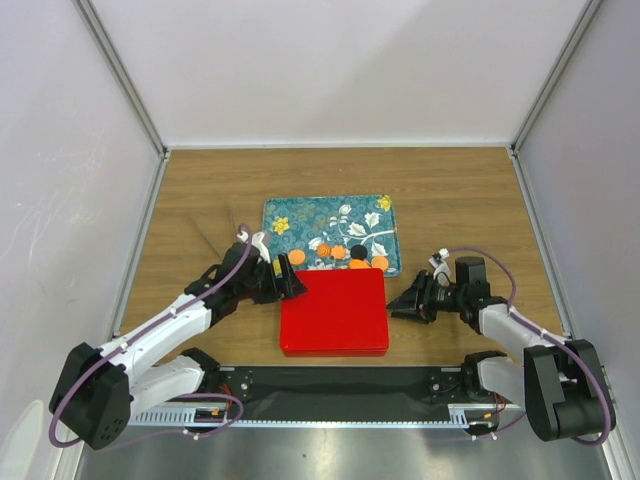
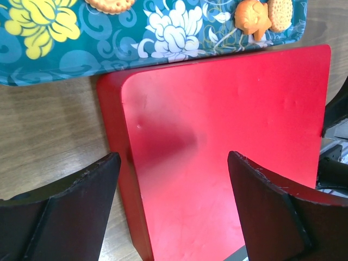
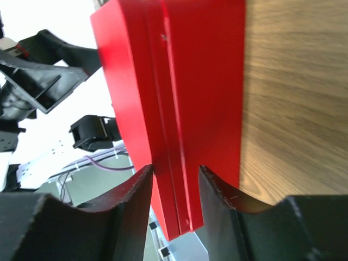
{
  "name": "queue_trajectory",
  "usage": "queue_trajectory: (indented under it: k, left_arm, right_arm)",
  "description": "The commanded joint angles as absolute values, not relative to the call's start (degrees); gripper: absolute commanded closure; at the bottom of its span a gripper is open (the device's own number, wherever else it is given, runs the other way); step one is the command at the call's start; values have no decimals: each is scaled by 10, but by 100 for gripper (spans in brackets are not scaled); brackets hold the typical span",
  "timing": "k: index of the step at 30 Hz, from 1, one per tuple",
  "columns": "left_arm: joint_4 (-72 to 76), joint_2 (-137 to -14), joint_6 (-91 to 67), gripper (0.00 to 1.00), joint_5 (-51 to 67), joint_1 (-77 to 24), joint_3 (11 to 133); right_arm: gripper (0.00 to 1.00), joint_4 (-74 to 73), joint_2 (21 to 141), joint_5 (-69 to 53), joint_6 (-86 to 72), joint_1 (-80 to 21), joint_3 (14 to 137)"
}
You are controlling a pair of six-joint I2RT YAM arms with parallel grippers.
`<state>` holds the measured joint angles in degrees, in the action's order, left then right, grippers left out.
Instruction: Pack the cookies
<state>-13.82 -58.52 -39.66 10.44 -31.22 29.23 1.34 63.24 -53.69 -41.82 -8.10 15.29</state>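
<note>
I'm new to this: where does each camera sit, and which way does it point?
Top view: fixed above and behind the arms, looking down at the table; left arm, right arm, left pincer, right pincer show.
Left wrist: on the left arm, facing the red box's corner and the teal tray beyond; its two fingers show.
Right wrist: on the right arm, facing the box's side edge between its own fingers; left arm beyond.
Shared: all see the red box; top and left wrist share the tray's cookies.
</note>
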Motion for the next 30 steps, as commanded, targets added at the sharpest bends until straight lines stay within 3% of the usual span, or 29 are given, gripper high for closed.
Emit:
queue_trajectory:
  k: [1,15,23,30]
  left_arm:
    - [-119,-584,-408,14,91,-322,300]
    - [-126,-603,-418,14,71,-343,318]
    - [-139,-612,-418,15,67,-350,337]
    - [-155,-618,-416,14,63,-360,357]
  right_arm:
    - [54,-32,615,-512,-386,-78,176]
    - [31,-120,533,-419,-364,-133,221]
    - [31,-103,563,-340,-380,-216,223]
    - [40,-92,569,-331,-382,-219,216]
